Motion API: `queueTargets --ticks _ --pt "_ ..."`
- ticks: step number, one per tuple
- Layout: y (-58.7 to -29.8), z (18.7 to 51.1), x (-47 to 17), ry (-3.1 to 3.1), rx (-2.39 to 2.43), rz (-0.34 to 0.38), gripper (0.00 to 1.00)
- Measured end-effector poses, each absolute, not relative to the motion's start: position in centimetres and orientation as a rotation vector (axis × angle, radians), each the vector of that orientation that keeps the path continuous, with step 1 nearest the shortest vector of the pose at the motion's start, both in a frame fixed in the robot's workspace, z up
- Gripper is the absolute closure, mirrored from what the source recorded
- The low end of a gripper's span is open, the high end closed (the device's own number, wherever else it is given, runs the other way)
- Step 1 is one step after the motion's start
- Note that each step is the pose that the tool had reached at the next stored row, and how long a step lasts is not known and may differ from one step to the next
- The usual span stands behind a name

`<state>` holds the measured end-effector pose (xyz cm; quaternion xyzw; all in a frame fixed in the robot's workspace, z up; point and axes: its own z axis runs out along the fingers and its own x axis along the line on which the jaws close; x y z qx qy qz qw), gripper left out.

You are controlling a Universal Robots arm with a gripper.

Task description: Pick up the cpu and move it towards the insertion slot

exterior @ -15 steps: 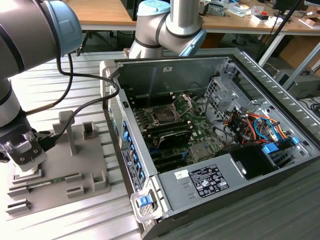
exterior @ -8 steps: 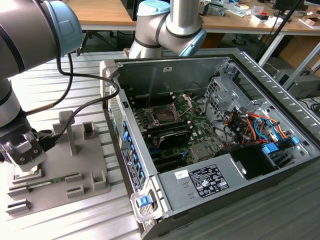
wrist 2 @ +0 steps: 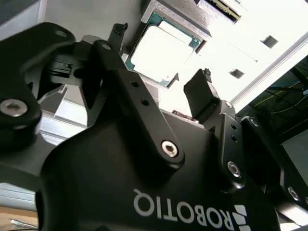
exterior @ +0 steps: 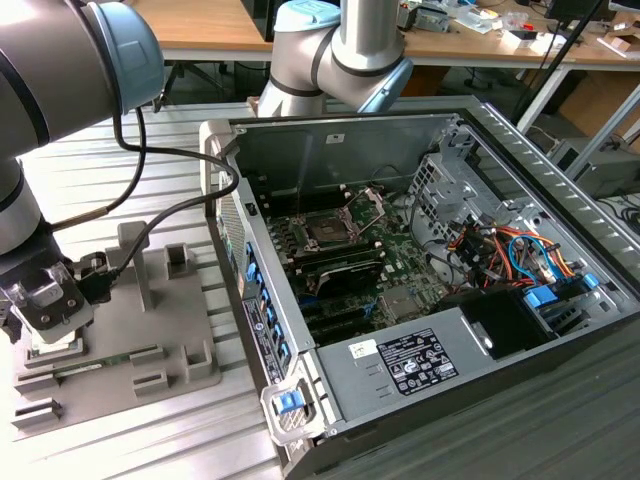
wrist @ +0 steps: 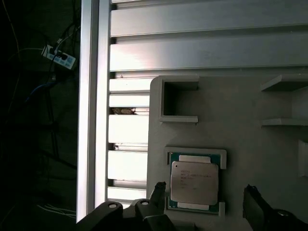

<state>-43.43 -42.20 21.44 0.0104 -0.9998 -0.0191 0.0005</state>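
Gripper (wrist 2: 158, 55) open over the cpu (wrist: 194, 183), nothing gripped.

Jaws are spread wider than the chip. In both wrist views one finger (wrist 2: 198, 91) stands on each side of it, with a gap showing, so no contact that I can see. The cpu lies flat in its square nest on the grey tray (exterior: 150, 330), near a tray edge. The insertion slot (exterior: 328, 230) is well apart from the tray, inside the open computer case (exterior: 400, 150) beside it, with its plate hinged up.
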Motion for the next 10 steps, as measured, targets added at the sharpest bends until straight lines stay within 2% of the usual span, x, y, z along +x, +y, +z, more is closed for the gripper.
queueTargets --ticks 1,10 --pt "-42.20 21.43 -43.43 -3.140 0.033 -0.060 0.25" --pt "-42.20 20.97 -43.47 -3.140 0.033 -0.060 0.25"
